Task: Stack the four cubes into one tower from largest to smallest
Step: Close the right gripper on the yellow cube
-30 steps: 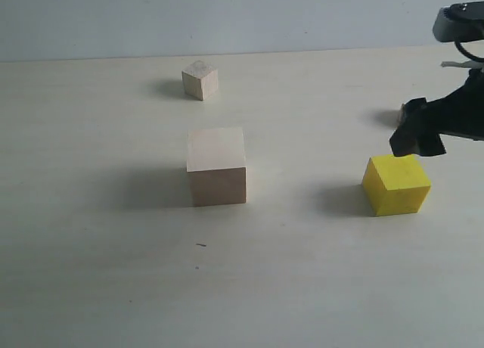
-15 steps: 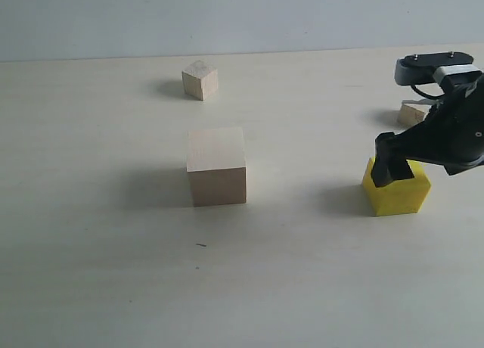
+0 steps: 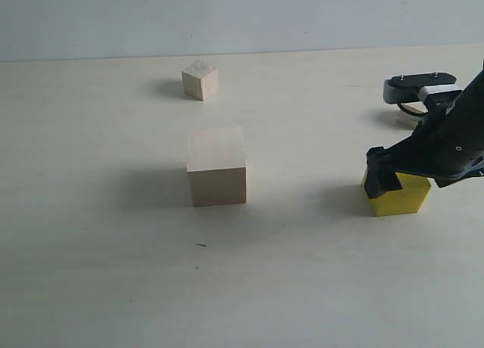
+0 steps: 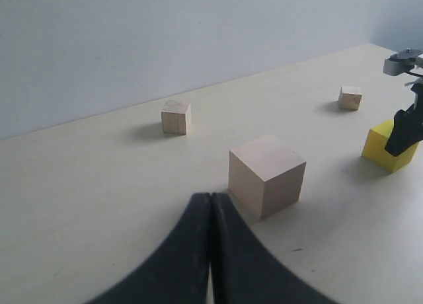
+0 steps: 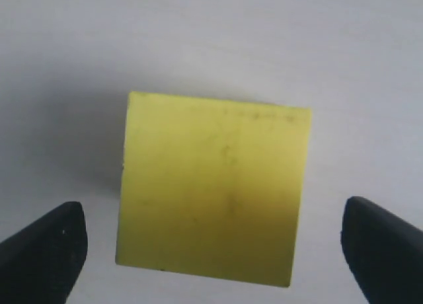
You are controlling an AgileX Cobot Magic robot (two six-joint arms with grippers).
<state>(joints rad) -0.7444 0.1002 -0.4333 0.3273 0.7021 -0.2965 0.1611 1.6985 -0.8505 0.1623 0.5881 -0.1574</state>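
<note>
**Inspector:** What changed over the last second?

**Recorder:** The right gripper (image 5: 215,243) has come down over the yellow cube (image 3: 403,199). Its jaws are spread wide, 1 finger on each side, and have not closed on it.

**Inspector:** Consequence?

**Recorder:** Pickup of the yellow cube looks imminent. The largest wood cube (image 3: 217,166) sits mid-table, bare-topped and well apart. None of the 4 is stacked. The left gripper (image 4: 211,251) is closed and empty.

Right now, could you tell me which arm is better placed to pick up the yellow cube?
The right. The right gripper is open and straddles the yellow cube, one fingertip each side. The left gripper is shut, raised, well away.
</note>
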